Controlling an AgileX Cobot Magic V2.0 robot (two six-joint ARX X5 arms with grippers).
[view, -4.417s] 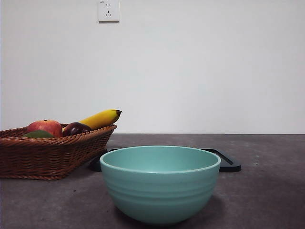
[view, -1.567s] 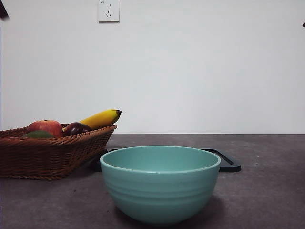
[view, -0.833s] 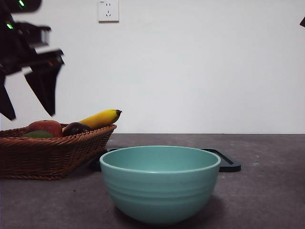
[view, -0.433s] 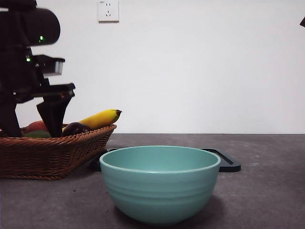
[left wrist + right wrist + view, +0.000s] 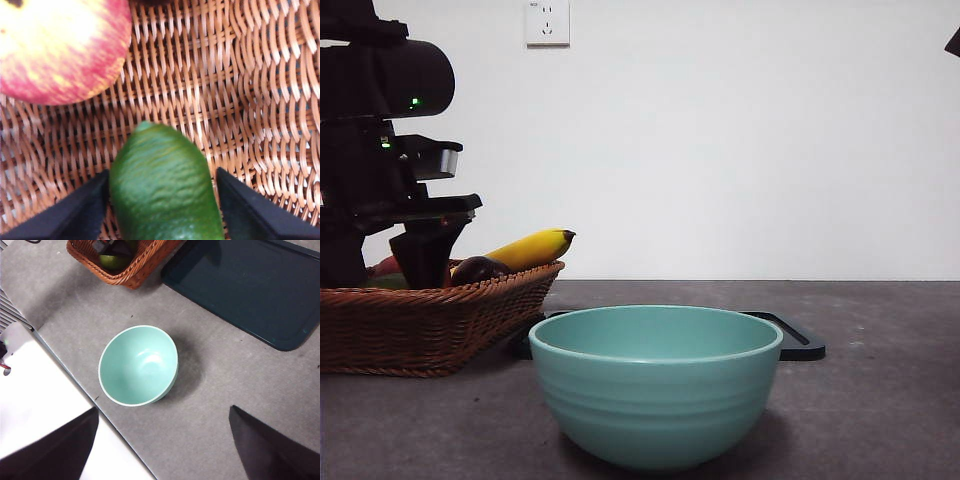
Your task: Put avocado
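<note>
Avocado (image 5: 165, 187) — between left gripper (image 5: 162, 212) jaws (open).

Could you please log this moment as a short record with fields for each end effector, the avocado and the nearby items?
left end effector: open, down in the wicker basket, a jaw on each side of the avocado
right end effector: open, high above the table, holding nothing
avocado: lying on the basket floor, not yet lifted
apple: in the basket, apart from the avocado
banana: in the basket
bowl: teal, empty, on the table
tray: dark, behind the bowl
</note>
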